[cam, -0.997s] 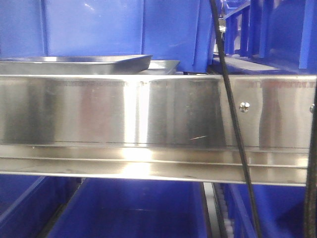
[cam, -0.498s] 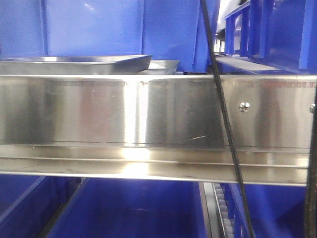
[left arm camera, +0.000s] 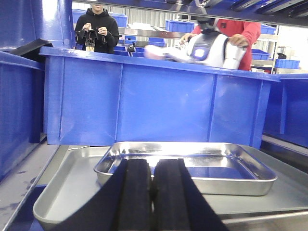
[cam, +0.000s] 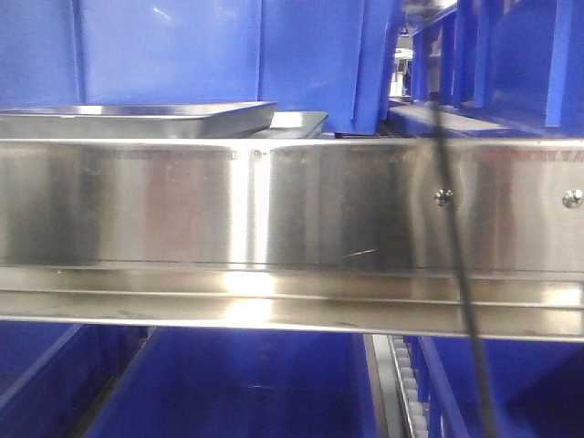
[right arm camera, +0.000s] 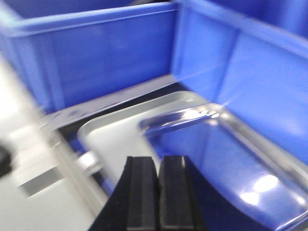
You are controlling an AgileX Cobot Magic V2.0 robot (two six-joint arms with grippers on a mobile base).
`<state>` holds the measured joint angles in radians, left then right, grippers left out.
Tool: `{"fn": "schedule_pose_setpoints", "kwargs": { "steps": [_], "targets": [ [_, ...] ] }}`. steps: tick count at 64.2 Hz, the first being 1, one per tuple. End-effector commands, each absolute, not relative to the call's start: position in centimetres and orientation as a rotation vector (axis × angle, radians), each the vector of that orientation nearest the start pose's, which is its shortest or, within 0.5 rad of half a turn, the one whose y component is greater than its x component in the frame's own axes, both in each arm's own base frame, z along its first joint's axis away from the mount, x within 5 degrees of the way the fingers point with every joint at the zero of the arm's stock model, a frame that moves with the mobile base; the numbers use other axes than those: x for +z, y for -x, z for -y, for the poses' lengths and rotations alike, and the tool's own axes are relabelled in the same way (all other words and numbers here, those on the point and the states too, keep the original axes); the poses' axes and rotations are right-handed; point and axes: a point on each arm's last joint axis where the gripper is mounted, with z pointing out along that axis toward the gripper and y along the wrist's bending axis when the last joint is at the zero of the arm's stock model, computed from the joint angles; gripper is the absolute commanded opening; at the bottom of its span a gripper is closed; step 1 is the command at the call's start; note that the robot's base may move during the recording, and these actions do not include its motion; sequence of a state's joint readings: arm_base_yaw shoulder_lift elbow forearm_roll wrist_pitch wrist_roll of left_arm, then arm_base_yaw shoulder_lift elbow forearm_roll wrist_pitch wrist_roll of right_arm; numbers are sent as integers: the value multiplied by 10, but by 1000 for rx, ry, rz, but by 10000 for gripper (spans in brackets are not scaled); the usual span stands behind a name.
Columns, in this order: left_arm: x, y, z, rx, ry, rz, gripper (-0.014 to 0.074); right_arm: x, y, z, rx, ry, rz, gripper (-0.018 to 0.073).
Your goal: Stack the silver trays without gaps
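Looking from the front view, two silver trays sit on the shelf behind a broad steel rail (cam: 274,205): the top tray (cam: 137,119) fills the view's 10 o'clock area, and the bottom tray (cam: 306,120) pokes out past it toward 3 o'clock, so the pair is nested but offset; blue bins (cam: 219,50) stand behind them and a dark cable (cam: 456,274) hangs across the rail at 4 o'clock. No gripper shows here. From the left wrist view, the left gripper (left arm camera: 153,192) sits at 6 o'clock with its jaws pressed together and nothing between them; the top tray (left arm camera: 187,166) rests inside the bottom tray (left arm camera: 67,187), pushed toward 2 o'clock, leaving a wide bare strip of the lower one at 9 o'clock. Two people stand beyond the bin wall at 12 o'clock. The right wrist view is blurred; the right gripper (right arm camera: 155,192) at 6 o'clock also has its jaws closed on nothing, with the top tray (right arm camera: 231,159) at 4 o'clock overlapping the bottom tray (right arm camera: 120,139). To do this step well, I judge the upper tray should be nudged sideways by its rim until corners line up, then pressed down evenly; a hard shove could slide both trays together or tilt one rim over the other.
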<state>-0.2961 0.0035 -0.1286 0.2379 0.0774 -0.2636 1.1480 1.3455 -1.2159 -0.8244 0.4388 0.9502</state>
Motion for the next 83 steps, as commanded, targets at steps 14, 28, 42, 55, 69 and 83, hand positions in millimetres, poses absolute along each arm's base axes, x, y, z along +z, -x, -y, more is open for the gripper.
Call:
{"fn": "schedule_pose_setpoints", "kwargs": {
  "steps": [14,28,42,55,69,83],
  "targets": [
    [250,-46,13,-269,-177,-1408,-16,381,-104,-186,771,769,-1609,-78],
    [250,-46,13,-269,-177,-1408,-16,366,-96,-118,728,615,-1539,-78],
    [250,-46,13,-269,-177,-1408,-16,332,-71,-72,726,515,-1368,-78],
    [250,-46,13,-269,-177,-1408,-16,301,-56,-44,583,374,-1290,-78],
    [250,-46,13,-269,-177,-1408,-16,285,-56,-28,390,224,-1303,-78],
    [250,-46,13,-269,-177,-1408,-16,264,-53,-18,281,162,-1354,-78]
  ]
}}
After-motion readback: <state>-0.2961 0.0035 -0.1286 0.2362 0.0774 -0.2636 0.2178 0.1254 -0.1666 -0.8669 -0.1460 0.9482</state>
